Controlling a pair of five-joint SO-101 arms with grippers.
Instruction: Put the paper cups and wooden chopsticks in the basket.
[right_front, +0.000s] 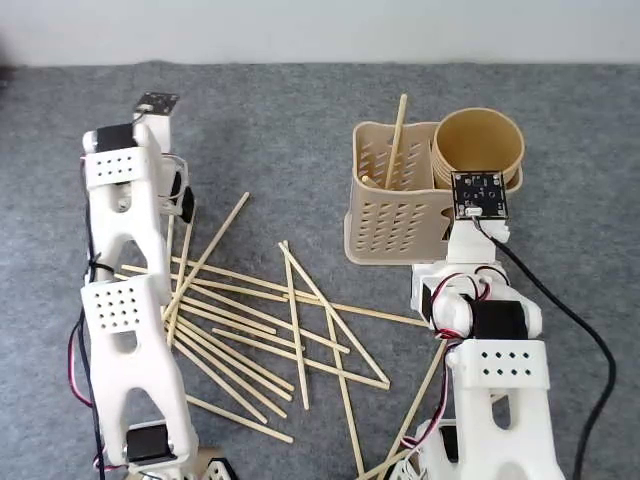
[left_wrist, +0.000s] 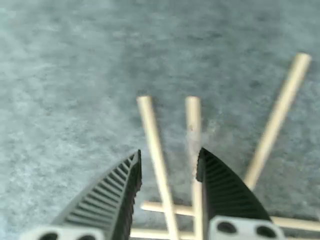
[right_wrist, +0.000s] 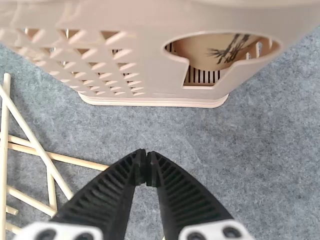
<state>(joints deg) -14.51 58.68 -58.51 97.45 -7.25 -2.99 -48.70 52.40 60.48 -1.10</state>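
Straddling a chopstick (left_wrist: 152, 135), left pincer (left_wrist: 170, 151)

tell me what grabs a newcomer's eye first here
A jumble of wooden chopsticks lies scattered in the middle of the grey mat. Beyond it stands the basket, with stacked paper cups in one end and one chopstick leaning in the other. The left gripper hangs open over two chopstick ends.

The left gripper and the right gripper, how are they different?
The left gripper is open; the right gripper is shut and holds nothing. The left gripper hangs over loose chopsticks; the right gripper hangs higher in front of the basket. Both have black ridged fingers and point down at the grey cloth.
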